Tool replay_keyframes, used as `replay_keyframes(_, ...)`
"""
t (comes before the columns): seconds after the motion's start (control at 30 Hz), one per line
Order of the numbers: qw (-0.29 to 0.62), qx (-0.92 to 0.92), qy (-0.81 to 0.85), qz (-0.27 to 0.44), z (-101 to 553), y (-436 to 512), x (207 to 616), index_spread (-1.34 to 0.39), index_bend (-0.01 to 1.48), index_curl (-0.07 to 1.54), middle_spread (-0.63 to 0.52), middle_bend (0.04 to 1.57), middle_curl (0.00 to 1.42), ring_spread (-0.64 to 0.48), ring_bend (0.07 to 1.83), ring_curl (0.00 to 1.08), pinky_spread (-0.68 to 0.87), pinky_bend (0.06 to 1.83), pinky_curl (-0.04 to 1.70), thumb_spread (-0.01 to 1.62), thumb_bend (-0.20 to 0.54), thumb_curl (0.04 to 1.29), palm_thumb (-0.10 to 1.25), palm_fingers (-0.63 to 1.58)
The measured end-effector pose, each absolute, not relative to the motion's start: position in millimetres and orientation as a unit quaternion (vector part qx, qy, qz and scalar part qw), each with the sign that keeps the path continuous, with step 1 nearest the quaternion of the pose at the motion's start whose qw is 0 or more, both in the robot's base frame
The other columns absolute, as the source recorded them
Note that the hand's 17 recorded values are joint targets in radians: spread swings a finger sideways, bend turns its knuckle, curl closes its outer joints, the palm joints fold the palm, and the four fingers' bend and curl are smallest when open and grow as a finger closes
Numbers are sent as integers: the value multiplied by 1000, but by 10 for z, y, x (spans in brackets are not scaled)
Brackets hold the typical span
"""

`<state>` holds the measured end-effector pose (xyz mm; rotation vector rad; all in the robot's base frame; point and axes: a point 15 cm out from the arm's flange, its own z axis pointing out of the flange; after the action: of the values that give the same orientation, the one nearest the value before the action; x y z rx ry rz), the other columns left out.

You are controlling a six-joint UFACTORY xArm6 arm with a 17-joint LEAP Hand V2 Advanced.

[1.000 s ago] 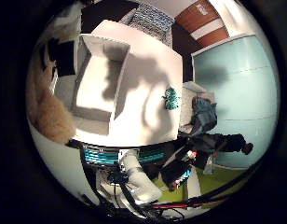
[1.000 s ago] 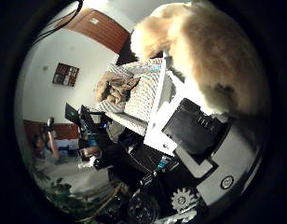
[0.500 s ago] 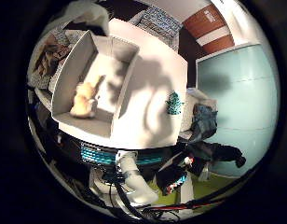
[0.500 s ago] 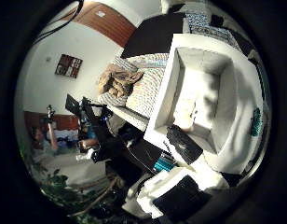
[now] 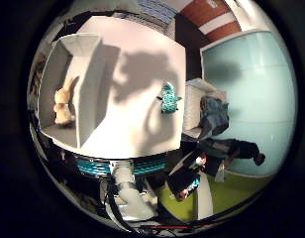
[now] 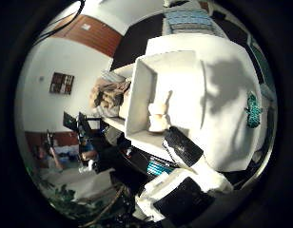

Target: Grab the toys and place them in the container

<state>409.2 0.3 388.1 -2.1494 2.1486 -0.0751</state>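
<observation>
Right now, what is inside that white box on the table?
A tan plush toy lies inside the white rectangular container. Its near wall hides part of the floor, so anything there is unseen.

Bright overhead light, perhaps; dark shadow crosses the white table (image 5: pixel 137 124).

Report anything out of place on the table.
One teal toy lies out on the white table, apart from the container. The tan plush already sits inside. Nothing looks spilled or damaged.
</observation>
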Motion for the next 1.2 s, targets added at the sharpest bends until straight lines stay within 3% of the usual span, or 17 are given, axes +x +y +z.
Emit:
replay_keyframes(0.43,35,-567,823,-18,2863,-1919,4452,-275,150,252,90,339,326,207,584,222,477,664,309,1182,-18,385,663,108)
replay_keyframes(0.83,-2,-519,854,43,1625,-2468,4493,-238,152,260,106,307,320,210,559,214,477,655,276,1175,-19,383,633,133)
replay_keyframes(1.1,-11,-506,860,56,1326,-2692,4556,-217,157,266,100,306,323,208,570,213,475,628,255,1163,-20,375,618,178)
replay_keyframes(1.2,-12,-504,862,58,1295,-2728,4540,-204,146,259,54,346,335,168,662,228,455,604,238,1162,-19,373,618,280)
